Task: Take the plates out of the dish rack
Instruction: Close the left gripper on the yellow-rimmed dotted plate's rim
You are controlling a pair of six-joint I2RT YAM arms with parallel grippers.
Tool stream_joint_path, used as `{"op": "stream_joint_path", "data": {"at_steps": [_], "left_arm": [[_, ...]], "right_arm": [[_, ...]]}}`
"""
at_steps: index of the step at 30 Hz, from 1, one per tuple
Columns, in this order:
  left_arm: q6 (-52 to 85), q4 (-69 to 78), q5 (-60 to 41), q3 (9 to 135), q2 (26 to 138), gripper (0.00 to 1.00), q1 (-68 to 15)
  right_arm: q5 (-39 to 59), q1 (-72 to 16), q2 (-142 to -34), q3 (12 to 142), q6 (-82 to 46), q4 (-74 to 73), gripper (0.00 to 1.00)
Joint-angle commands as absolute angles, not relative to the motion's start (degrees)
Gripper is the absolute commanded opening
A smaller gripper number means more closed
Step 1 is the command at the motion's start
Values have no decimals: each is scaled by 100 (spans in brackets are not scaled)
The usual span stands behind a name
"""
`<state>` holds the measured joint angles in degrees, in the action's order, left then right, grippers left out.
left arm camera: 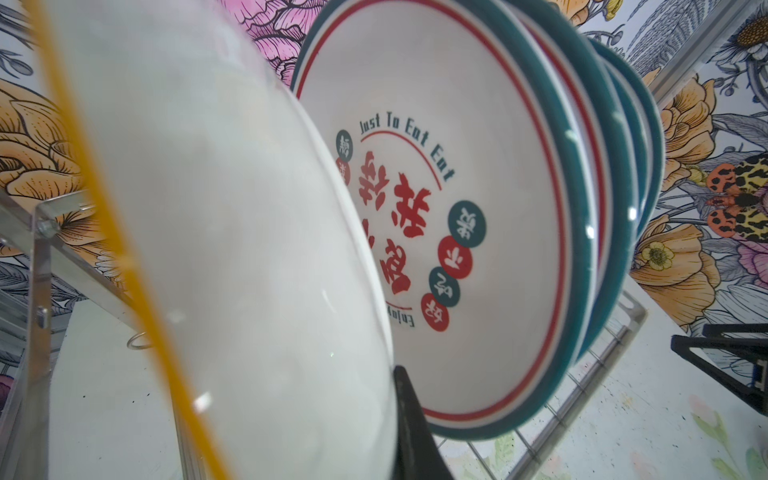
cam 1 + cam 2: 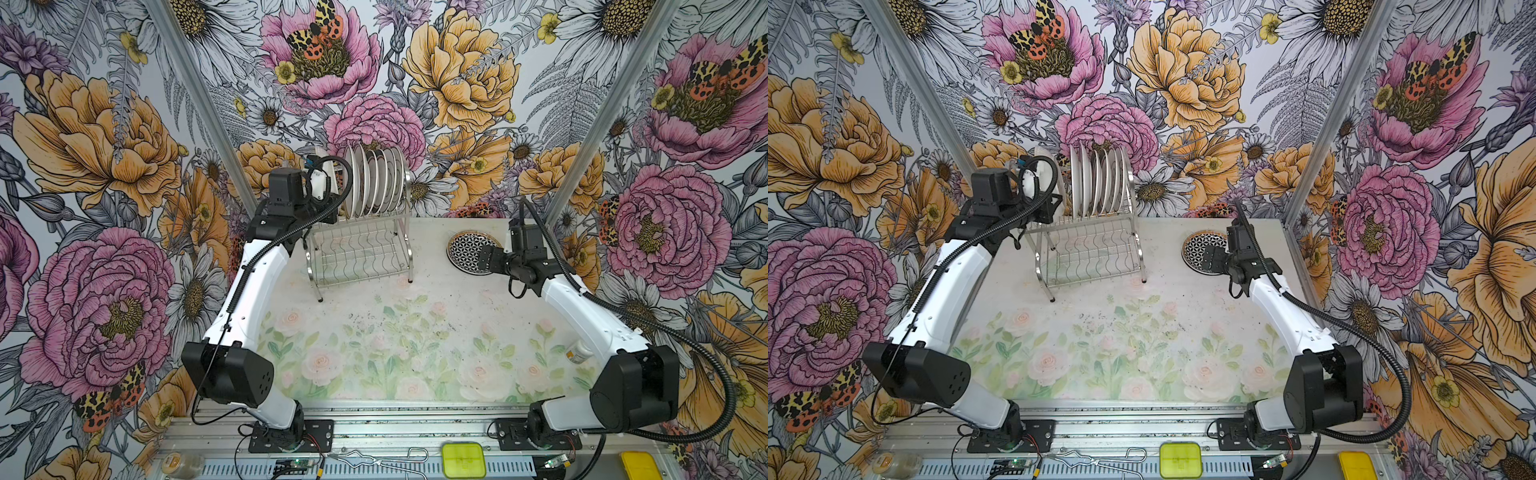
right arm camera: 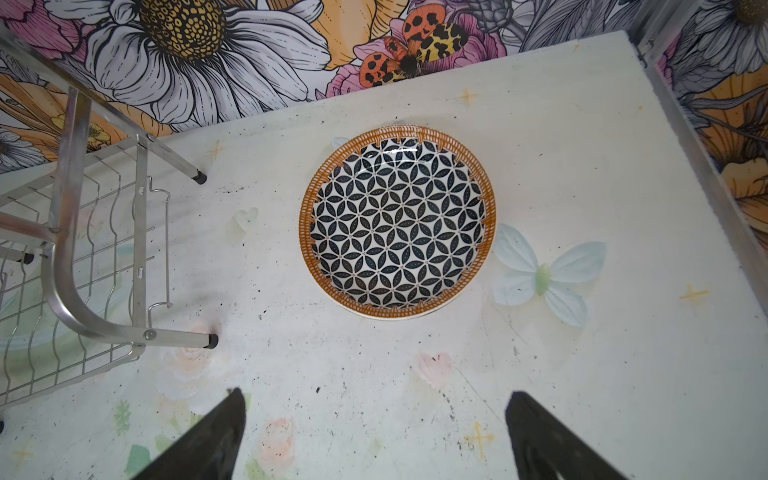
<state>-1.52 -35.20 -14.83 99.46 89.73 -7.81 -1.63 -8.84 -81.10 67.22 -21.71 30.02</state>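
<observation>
The left fingers (image 1: 411,424) straddle the rim of the yellow-edged plate (image 1: 228,249), leftmost in the row on the upper tier of the rack (image 2: 361,253), which stands far and left of middle. One finger lies flat against the plate. The other is hidden behind it, but the pinch is made. The right fingers (image 3: 208,436) hang spread wide and empty above the surface (image 2: 415,332), beside a patterned plate (image 3: 397,220) lying flat at far right. The teal plates (image 1: 478,208) stand on edge close beside the yellow-edged one.

To my eye the danger is a shallow hold on glazed china, which could slip out on the lift. Pulled askew, the plate may knock its teal neighbour, or snag a wire and drag the thin-legged rack.

The surface is pale, rose-painted and scuffed. Loud floral wallpaper (image 2: 104,124) closes in three sides.
</observation>
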Motion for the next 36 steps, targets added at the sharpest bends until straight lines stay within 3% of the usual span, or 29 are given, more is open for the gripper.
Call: {"op": "stream_joint_path", "data": {"at_steps": [1,20,36], "left_arm": [[-254,-3442,-1245,10165,9077,0,-791],[-880,-3263,-776,10363,9036,0,-1079],[-687,-2606,-1371,10183,8817,0,-757]], "right_arm": [[-101,-844,-8007,6840,-2110,2970,99],[-70,-751,-7976,6935,-2037,2971,99],[-27,-702,-7894,6854,-2065,2971,99]]}}
